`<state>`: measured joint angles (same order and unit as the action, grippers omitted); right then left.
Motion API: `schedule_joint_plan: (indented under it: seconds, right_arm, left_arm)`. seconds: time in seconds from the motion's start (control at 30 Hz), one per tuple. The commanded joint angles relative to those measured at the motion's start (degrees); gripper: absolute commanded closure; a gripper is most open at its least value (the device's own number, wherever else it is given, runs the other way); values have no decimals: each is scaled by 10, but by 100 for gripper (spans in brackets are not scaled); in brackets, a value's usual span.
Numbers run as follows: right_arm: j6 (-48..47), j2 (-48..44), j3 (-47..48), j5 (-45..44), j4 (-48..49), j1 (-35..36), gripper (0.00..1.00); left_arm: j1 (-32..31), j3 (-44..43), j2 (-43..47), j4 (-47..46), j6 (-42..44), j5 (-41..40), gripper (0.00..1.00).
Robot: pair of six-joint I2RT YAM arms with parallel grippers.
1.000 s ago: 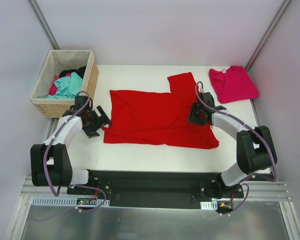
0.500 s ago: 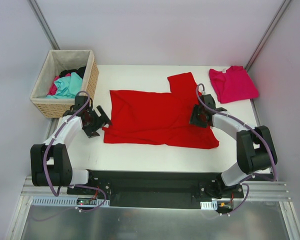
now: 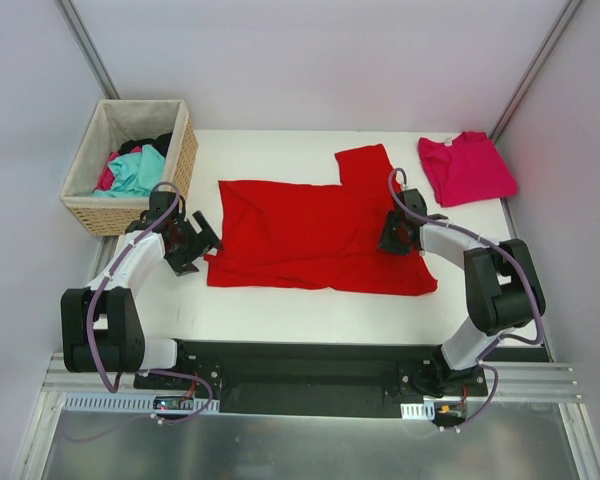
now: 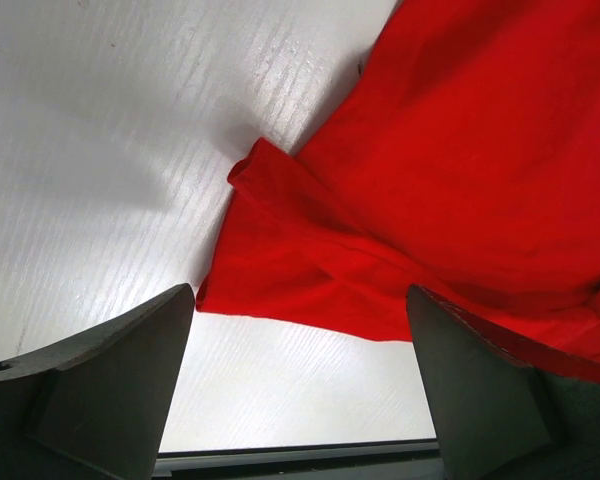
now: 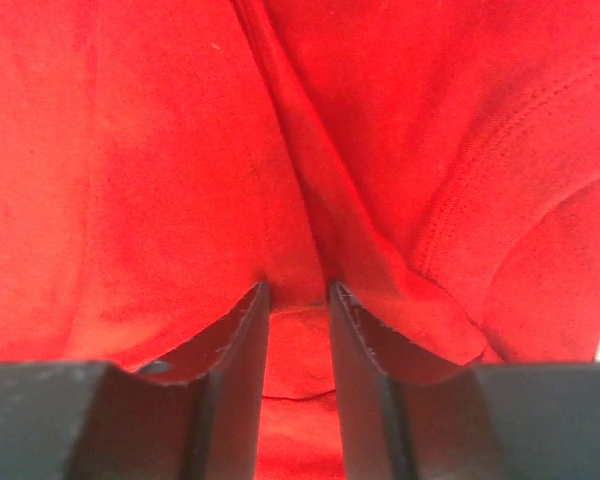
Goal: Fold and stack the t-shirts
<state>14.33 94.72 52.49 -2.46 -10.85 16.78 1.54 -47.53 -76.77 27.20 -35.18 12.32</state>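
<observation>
Red t-shirt [image 3: 310, 235]: spread wide, near corner rumpled | right gripper [image 5: 298, 300]: closing over a ridge of its cloth | left gripper [image 4: 300, 292]: gaping, that corner just ahead of it.

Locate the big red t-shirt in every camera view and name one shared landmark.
Top external: bright red cloth t-shirt spread mid-table.
Left wrist: its corner fills the upper right.
Right wrist: it fills nearly the whole frame.
Shared landmark: white tabletop, only a sliver in the right wrist view.

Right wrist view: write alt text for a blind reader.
A red t-shirt fills the frame. At the bottom, the right hand has its two dark fingers close together, closing over a raised fold of it.
</observation>
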Motion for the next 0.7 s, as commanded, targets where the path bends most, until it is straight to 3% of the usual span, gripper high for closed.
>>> schedule_joint_plan:
  seconds: [0.0,0.67]
  right_arm:
    - [11,7,24,12,15,-3,73]
    - [-16,-44,54,-14,-44,-3,96]
  left_arm:
    - [-1,-15,5,-3,-1,-14,12]
    - [0,-15,6,-4,-2,-10,12]
